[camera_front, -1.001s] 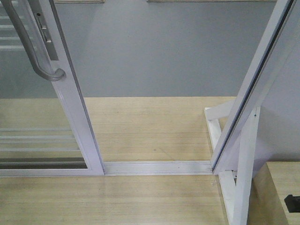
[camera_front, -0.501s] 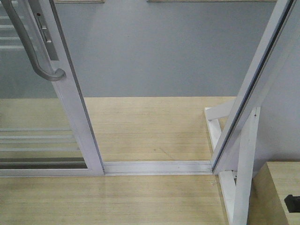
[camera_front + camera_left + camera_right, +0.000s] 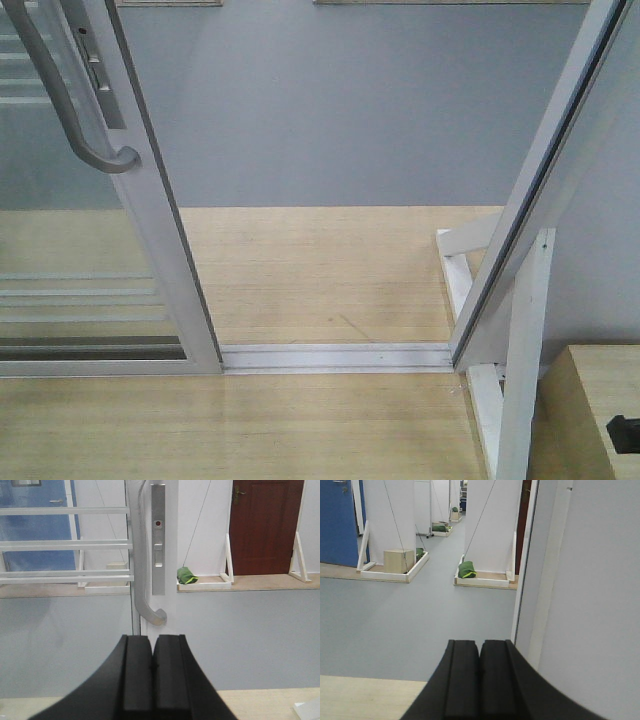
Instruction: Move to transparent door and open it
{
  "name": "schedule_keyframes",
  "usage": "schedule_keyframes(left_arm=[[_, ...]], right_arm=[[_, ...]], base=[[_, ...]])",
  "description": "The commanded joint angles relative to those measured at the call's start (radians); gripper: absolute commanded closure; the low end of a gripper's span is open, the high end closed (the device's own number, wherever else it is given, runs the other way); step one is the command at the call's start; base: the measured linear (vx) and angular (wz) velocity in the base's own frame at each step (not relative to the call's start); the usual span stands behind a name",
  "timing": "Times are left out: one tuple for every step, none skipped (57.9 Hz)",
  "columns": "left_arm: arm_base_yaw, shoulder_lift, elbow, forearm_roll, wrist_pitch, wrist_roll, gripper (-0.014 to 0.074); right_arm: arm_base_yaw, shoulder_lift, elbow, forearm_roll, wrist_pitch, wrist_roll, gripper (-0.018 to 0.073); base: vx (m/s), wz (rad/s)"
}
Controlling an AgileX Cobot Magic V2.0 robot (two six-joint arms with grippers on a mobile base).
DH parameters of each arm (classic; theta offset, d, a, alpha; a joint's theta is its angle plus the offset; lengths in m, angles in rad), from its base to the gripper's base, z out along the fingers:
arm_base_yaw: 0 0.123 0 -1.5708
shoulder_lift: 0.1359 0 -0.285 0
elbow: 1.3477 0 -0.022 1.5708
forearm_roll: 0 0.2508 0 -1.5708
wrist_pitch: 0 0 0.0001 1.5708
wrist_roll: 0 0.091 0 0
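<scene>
The transparent door [image 3: 160, 240] stands at the left of the front view, slid aside, with a gap to its right down to the floor track [image 3: 335, 356]. Its curved grey handle [image 3: 75, 120] is on the stile, and thin white bars cross the glass. In the left wrist view the handle [image 3: 142, 595] and a grey lock plate [image 3: 158, 540] are straight ahead. My left gripper [image 3: 152, 642] is shut and empty, short of the handle's lower end. My right gripper [image 3: 480, 646] is shut and empty, facing the opening beside a white frame [image 3: 532, 565].
A white door-frame post [image 3: 545, 180] with a braced white foot [image 3: 500, 380] stands at the right. A wooden box [image 3: 595, 410] sits at the bottom right. Beyond the wooden platform lies grey floor [image 3: 340, 100]. Far off are partition walls, green bags [image 3: 466, 570] and a red-brown door [image 3: 265, 525].
The view has not shifted; the wooden box at the bottom right sits where it was. The door stands as before.
</scene>
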Motion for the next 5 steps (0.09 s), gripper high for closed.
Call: schedule_keyframes(left_arm=[[-0.001, -0.012, 0.030, -0.006, -0.078, -0.003, 0.0602], [-0.001, -0.012, 0.030, -0.006, -0.078, -0.003, 0.0602], [-0.001, -0.012, 0.030, -0.006, -0.078, -0.003, 0.0602], [-0.001, -0.012, 0.030, -0.006, -0.078, -0.003, 0.0602], [-0.001, -0.012, 0.030, -0.006, -0.078, -0.003, 0.0602]], right_arm=[[-0.005, -0.015, 0.013, 0.000, -0.082, -0.007, 0.0564], [-0.005, -0.015, 0.013, 0.000, -0.082, -0.007, 0.0564], [-0.005, -0.015, 0.013, 0.000, -0.082, -0.007, 0.0564], [-0.005, -0.015, 0.013, 0.000, -0.082, -0.007, 0.0564], [-0.005, -0.015, 0.013, 0.000, -0.082, -0.007, 0.0564]], base=[[0.00, 0.00], [0.00, 0.00], [0.00, 0.00], [0.00, 0.00], [0.00, 0.00]])
